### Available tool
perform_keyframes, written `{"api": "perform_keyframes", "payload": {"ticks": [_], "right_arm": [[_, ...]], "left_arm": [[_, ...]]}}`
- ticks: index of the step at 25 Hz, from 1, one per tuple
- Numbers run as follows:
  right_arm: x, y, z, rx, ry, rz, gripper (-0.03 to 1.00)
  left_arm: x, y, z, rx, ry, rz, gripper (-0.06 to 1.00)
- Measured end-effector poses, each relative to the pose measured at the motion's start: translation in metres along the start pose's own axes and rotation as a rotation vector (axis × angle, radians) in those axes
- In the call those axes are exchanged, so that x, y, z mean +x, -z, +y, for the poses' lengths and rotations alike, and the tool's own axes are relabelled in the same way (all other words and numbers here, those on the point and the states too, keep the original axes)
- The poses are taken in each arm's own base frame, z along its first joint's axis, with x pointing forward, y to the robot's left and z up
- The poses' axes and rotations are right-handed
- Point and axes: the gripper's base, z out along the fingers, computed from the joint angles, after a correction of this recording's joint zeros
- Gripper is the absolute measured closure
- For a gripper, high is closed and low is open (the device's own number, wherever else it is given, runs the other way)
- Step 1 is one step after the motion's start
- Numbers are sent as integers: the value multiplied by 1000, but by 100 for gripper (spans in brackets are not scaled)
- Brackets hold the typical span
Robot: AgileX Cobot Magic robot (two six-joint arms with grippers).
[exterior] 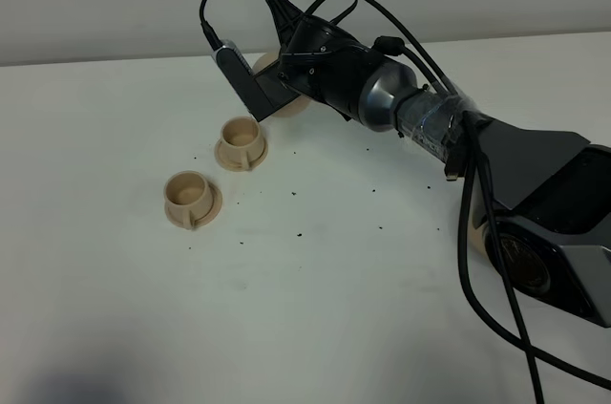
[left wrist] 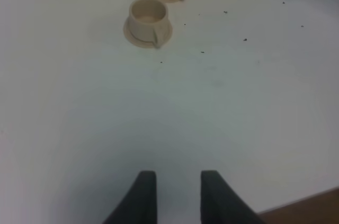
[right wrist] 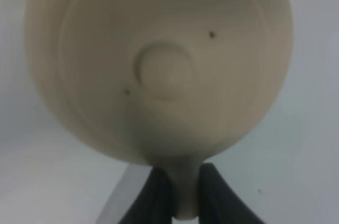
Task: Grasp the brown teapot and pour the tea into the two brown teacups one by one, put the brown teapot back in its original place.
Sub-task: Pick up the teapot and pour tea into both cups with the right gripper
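Right gripper: clenched on the loop handle of the brown teapot. We see a dark finger pressed to each side of the handle.

Teapot relative to hand: the round body lies straight ahead of the fingertips. The handle points back into the jaws, and the lid knob faces the wrist camera.

Teapot above the table: at the far side, left of centre in the high view. It is mostly hidden behind the right arm, which reaches across from the right.

Height: only tan slivers show around the gripper from above, but the pot is lifted off the table.

Two brown teacups: both upright, each on its own small saucer, and apart from each other.

Farther teacup: just in front of the right wrist, near the teapot.

Nearer teacup: further toward the front left.

Left gripper: released, with a clear gap between the fingers and nothing in it. It hangs over bare white table, well apart from both cups.

Table surface: white, with small dark specks scattered to the right of the cups.
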Motion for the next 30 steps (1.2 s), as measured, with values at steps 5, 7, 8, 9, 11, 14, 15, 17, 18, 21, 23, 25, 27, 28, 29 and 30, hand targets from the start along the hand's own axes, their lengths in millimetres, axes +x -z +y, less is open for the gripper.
{"api": "perform_keyframes", "payload": {"ticks": [5, 7, 8, 9, 11, 14, 15, 17, 18, 21, 23, 25, 27, 28, 29, 30], "right_arm": [[1, 0, 0, 4, 11, 9, 86], [1, 0, -1, 9, 21, 16, 86], [2, 0, -1, 12, 26, 19, 86], [2, 0, -1, 13, 28, 21, 86], [2, 0, -2, 19, 32, 21, 86], [3, 0, -3, 34, 51, 30, 86], [3, 0, -4, 40, 58, 35, 86], [4, 0, -4, 47, 71, 42, 86], [4, 0, -4, 48, 72, 43, 86], [4, 0, -4, 48, 86, 44, 86], [4, 0, -5, 48, 92, 43, 86], [4, 0, -5, 49, 105, 43, 86], [4, 0, -5, 52, 108, 42, 86], [3, 0, -5, 54, 110, 41, 86], [3, 0, -5, 54, 110, 41, 86], [3, 0, -5, 55, 111, 40, 86]], "left_arm": [[0, 0, 0, 0, 0, 0, 72], [0, 0, 0, 0, 0, 0, 72], [0, 0, 0, 0, 0, 0, 72], [0, 0, 0, 0, 0, 0, 72], [0, 0, 0, 0, 0, 0, 72], [0, 0, 0, 0, 0, 0, 72], [0, 0, 0, 0, 0, 0, 72], [0, 0, 0, 0, 0, 0, 72], [0, 0, 0, 0, 0, 0, 72], [0, 0, 0, 0, 0, 0, 72], [0, 0, 0, 0, 0, 0, 72], [0, 0, 0, 0, 0, 0, 72], [0, 0, 0, 0, 0, 0, 72], [0, 0, 0, 0, 0, 0, 72], [0, 0, 0, 0, 0, 0, 72], [0, 0, 0, 0, 0, 0, 72]]}}
